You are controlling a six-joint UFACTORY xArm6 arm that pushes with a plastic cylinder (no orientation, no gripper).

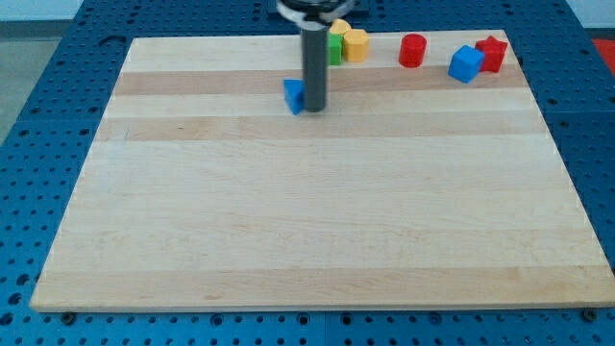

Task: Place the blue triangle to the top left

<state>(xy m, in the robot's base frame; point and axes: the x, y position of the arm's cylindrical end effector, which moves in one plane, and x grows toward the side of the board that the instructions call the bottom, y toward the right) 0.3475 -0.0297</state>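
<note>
The blue triangle (293, 96) lies on the wooden board (317, 221) near the view's top, a little left of centre. My tip (314, 109) stands right against the triangle's right side. The rod rises straight up from there and leaves the view at the top.
Just right of the rod, at the top edge, a green block (334, 50) and a yellow block (355, 44) sit together, partly hidden by the rod. Further right are a red cylinder (412, 50), a blue cube (466, 63) and a red block (492, 53).
</note>
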